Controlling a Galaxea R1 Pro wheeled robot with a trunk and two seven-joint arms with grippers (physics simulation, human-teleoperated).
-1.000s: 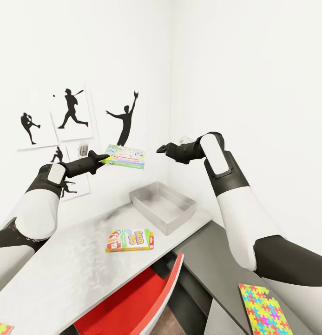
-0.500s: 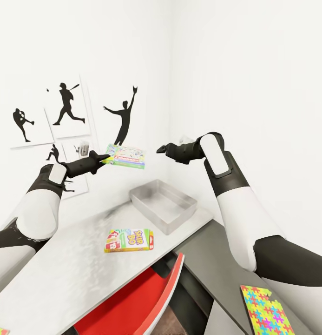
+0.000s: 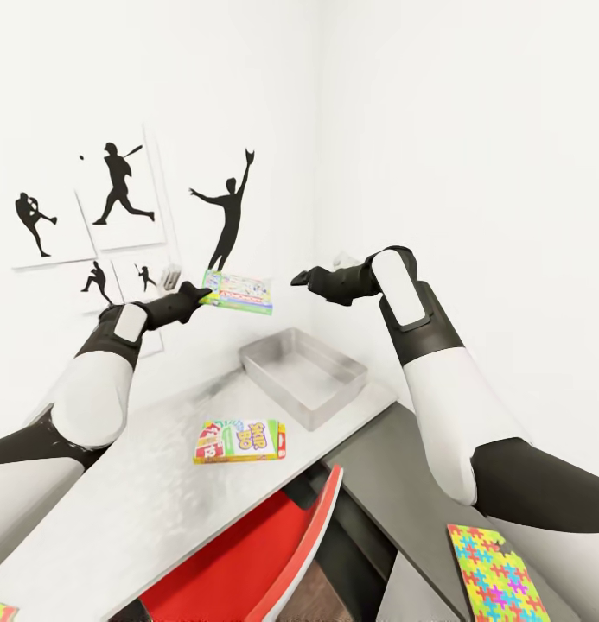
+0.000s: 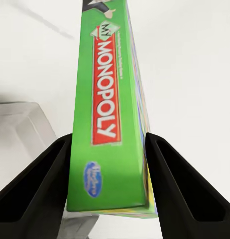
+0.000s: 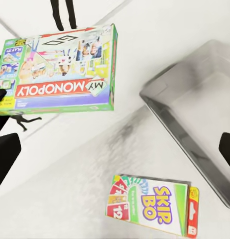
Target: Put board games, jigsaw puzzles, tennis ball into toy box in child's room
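Head view first: my left gripper [image 3: 198, 296] has its fingers closed on the short end of the Monopoly box [image 3: 239, 292], holding it flat and level in the air, up near the wall and just short of the toy box [image 3: 303, 372], which sits toward the 1 o'clock end of the counter [image 3: 143, 484]. I keep the box high and horizontal, I think, so it can clear the bin's rim and drop in flat without catching on the sloping side. On the left wrist view the green edge of the Monopoly box [image 4: 107, 124] is squeezed snugly between the two fingers [image 4: 40, 184], which touch both faces, so the grip looks firm. My right gripper [image 3: 301, 278] hangs at about the same height over the bin's far side with nothing between its fingers; from the right wrist view they look spread wide, one dark finger [image 5: 6, 152] at each edge of the picture, parked there to stay out of the way or to steady the box if needed. Below, the Skip-Bo box [image 3: 239, 441] lies flat on the counter, near the bin toward 7 o'clock of it but not touching. One jigsaw puzzle [image 3: 491, 572] rests on the dark corner section at about 5 o'clock. The toy box looks empty, so most of the job remains. The red chair [image 3: 247, 561] sits tucked under the counter edge.
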